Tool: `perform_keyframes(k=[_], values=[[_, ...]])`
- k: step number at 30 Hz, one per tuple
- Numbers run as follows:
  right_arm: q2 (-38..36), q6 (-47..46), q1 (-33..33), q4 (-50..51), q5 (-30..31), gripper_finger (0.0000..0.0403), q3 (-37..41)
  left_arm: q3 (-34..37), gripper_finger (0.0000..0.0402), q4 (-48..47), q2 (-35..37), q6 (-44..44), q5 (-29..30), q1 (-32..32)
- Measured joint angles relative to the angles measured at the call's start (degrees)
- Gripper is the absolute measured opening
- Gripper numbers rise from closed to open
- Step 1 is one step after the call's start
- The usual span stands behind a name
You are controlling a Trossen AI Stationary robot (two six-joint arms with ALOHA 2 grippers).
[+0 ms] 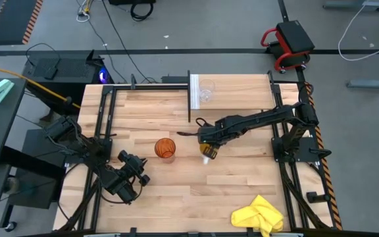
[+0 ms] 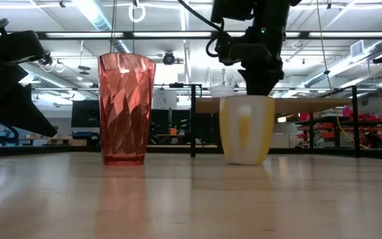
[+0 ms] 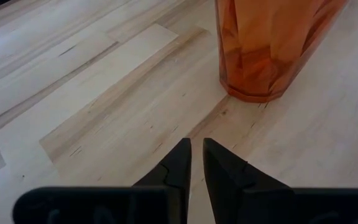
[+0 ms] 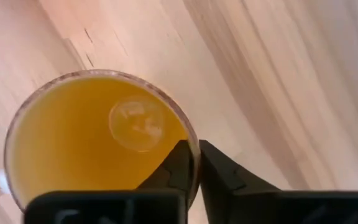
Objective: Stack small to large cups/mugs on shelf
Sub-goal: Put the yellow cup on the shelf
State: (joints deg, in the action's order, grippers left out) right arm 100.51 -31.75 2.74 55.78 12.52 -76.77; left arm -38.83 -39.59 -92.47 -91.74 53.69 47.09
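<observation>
Your right gripper [image 4: 194, 163] is clamped on the rim of the orange mug [image 4: 98, 137], one finger inside and one outside; the mug stands upright mid-table with nothing in it. Just left of it stands the amber tumbler [image 1: 165, 148], also upright. Your left gripper [image 3: 195, 163] waits near the table's left front, fingers drawn almost together on nothing, pointing at the tumbler. The clear glass cup [image 1: 206, 91] sits on the shelf [image 1: 242, 92] at the far edge.
</observation>
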Motion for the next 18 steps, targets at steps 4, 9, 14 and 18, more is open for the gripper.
perform_keyframes(k=[4, 9, 14, 18], values=[[0.0, 4.5, 0.0, -0.1, 1.7, 0.0012, -1.9, 0.0, 0.0051, 0.0, 0.0, 0.0, 0.0, 0.0], [0.0, 7.6, -0.6, 0.1, 2.4, 0.0012, -2.9, 0.0, 0.0047, 0.0, 0.0, 0.0, 0.0, 0.0], [0.0, 9.9, -1.7, 6.3, 0.2, 0.0012, -5.9, 0.0, 0.0042, 0.0, 0.0, 0.5, 0.0, 0.0], [0.0, 9.9, -2.3, 16.8, 0.4, 0.0012, -11.8, 0.0, 0.0039, 0.0, 0.0, 1.0, 0.0, 0.0]])
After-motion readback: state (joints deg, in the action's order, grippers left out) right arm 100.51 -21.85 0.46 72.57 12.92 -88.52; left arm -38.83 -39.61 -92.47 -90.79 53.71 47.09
